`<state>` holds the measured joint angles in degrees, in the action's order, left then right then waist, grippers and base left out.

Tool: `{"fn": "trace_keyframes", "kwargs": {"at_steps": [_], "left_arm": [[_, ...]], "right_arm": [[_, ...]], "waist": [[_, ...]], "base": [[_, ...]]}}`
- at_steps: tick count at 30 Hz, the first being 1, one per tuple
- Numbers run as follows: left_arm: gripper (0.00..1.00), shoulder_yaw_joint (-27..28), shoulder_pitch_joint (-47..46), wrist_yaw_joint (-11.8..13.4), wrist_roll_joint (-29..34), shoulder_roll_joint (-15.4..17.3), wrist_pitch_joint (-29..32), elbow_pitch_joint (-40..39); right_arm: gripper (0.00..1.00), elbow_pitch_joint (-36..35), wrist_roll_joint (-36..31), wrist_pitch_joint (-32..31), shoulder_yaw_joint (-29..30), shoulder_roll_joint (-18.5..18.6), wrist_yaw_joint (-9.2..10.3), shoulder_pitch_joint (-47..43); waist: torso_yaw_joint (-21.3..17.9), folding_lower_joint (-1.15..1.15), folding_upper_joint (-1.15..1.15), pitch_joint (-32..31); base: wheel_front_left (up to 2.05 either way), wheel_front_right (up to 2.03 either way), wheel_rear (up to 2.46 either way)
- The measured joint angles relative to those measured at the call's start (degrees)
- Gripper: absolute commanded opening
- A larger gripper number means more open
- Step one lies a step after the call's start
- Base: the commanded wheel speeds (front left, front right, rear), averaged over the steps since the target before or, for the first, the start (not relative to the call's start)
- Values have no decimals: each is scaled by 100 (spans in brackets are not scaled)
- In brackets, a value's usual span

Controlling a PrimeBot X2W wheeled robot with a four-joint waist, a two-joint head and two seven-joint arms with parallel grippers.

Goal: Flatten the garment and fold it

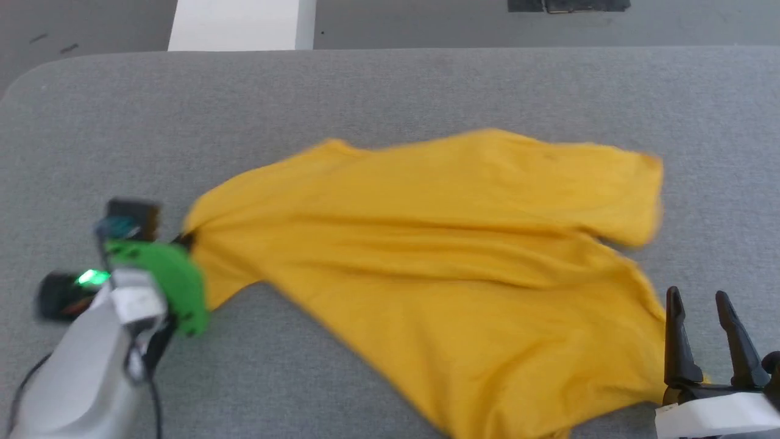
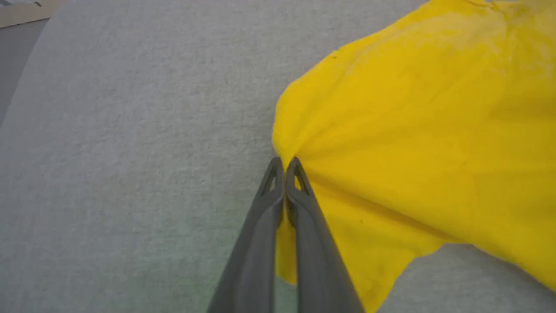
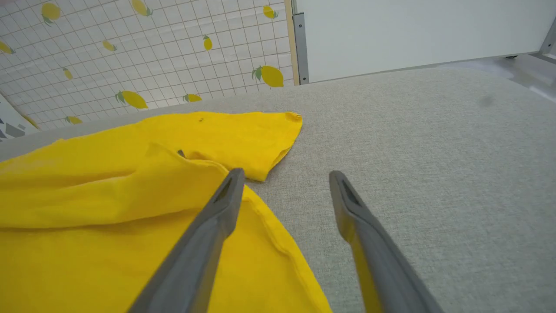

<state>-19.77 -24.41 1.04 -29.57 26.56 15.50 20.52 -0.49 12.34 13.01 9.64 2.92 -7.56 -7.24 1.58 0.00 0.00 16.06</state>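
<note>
The grey fabric-covered desk (image 1: 390, 91) spans the whole scene, with its rounded far-left corner in the head view. Beyond its far edge there is grey floor (image 1: 91, 24) and a white block (image 1: 237, 24). The right wrist view shows a lemon-print sheet (image 3: 152, 56) and a white panel (image 3: 412, 34) behind the desk.

The garment (image 1: 439, 244) lies on the desk from left of centre to the near right edge. It is plain yellow side up and creased, with long folds running left to right. 1 sleeve points to the far right, its hem flat on the desk. The cloth's left end is drawn into a tight bunch, with wrinkles fanning out from it.

The left gripper (image 2: 284, 163) sits at that bunched left end. Its 2 dark fingers are pressed together and pinch the edge of the garment between their tips. A green housing (image 1: 170, 274) sits just behind it on the pale forearm.

The right gripper (image 1: 698, 299) is at the near right, beside the garment's right hem. Its 2 fingers are spread wide and hold nothing. In the right wrist view 1 finger is over the yellow cloth and the other over bare desk. Neither one touches the surface.
</note>
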Motion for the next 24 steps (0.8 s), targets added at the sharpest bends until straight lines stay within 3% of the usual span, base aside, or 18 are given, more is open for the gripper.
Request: {"fn": "trace_keyframes", "kwargs": {"at_steps": [1,3,7,16,24], "left_arm": [[100,52,158,93,25,123,-3,-10],[100,243,388,281,-37,116,-227,-96],[100,335,654,249,-266,-185,-627,-456],[100,1050,1234,509,-319,-682,-2836,-1722],[100,1617,2103,305,-13,-1272,-3018,-2419]], "right_arm": [[100,-2,-33,-25,3,1,0,-1],[100,-15,-53,-75,-2,-2,0,-2],[100,-51,-99,-149,-8,-2,0,3],[100,-294,-183,-286,-68,-1,0,21],[100,-853,-455,-920,-563,-1,0,310]], "waist": [[25,0,0,3],[74,0,0,10],[183,0,0,25],[242,0,0,54],[232,0,0,114]], "base": [[0,0,0],[0,0,0],[0,0,0],[0,0,0],[0,0,0]]}}
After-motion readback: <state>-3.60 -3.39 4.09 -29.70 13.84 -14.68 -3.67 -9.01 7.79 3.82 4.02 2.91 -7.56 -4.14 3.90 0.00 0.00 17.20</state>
